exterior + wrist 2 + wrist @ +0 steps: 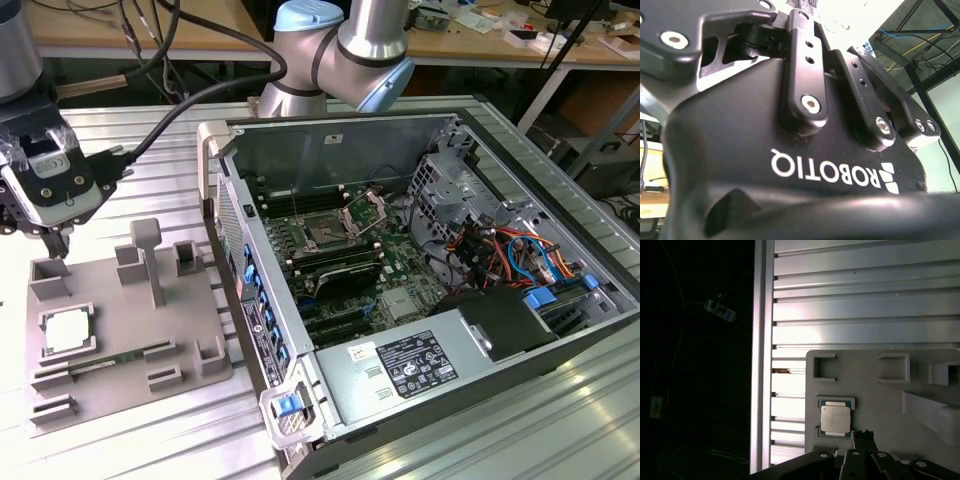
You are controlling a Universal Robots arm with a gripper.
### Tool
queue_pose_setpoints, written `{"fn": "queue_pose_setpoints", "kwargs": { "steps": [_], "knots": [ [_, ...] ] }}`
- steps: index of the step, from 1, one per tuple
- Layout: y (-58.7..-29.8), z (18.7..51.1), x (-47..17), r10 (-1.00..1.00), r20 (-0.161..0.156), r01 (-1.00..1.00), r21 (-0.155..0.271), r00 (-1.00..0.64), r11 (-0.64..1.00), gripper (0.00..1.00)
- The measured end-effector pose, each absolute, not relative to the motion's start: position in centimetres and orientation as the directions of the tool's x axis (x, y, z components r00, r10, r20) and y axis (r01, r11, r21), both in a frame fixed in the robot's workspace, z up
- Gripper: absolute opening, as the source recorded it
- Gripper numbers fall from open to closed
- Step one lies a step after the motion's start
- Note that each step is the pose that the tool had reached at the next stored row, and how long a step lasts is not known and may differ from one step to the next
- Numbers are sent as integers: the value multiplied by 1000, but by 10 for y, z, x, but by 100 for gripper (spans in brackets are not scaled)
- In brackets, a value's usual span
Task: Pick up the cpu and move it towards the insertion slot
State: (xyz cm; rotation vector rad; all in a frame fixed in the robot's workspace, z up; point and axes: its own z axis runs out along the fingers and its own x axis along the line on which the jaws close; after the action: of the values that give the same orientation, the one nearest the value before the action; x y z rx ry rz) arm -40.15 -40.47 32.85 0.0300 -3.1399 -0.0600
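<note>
My gripper (56, 243), shut and empty, hovers near the cpu (67, 332) in its grey tray (110, 300); it seems light, rigid, slick and fragile, best pinched by opposite edges.

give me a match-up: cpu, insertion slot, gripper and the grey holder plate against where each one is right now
Things:
1. cpu
2. insertion slot
3. gripper
4. grey holder plate

Places:
A. inside the open computer case
B. on the ribbed table, to the exterior view's left of the case
C. lying in a recess of the holder plate
D. above the holder plate, clear of the cpu

Pairs: 1-C, 2-A, 3-D, 4-B
</note>
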Motion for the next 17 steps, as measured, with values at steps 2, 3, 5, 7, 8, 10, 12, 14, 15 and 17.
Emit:
{"fn": "queue_pose_setpoints", "kwargs": {
  "steps": [2, 3, 5, 7, 8, 10, 12, 14, 15, 17],
  "knots": [
    [-405, 328, -401, -19, 0, -19, 38, -1000, 999, 11],
    [-405, 327, -401, -19, 0, -19, 38, -1000, 999, 11],
    [-405, 326, -401, -19, 0, -19, 38, -1000, 999, 11],
    [-405, 326, -401, -19, 1, -19, 38, -1000, 999, 11],
    [-405, 325, -401, -19, 1, -19, 38, -1000, 999, 11],
    [-405, 324, -401, -19, 1, -19, 38, -1000, 999, 11],
    [-405, 324, -401, -19, 0, -19, 38, -1000, 999, 11],
    [-405, 323, -401, -19, 1, -19, 38, -1000, 999, 11],
    [-405, 323, -401, -19, 1, -19, 38, -1000, 999, 11],
    [-405, 322, -401, -19, 0, -19, 38, -1000, 999, 11]
  ]
}}
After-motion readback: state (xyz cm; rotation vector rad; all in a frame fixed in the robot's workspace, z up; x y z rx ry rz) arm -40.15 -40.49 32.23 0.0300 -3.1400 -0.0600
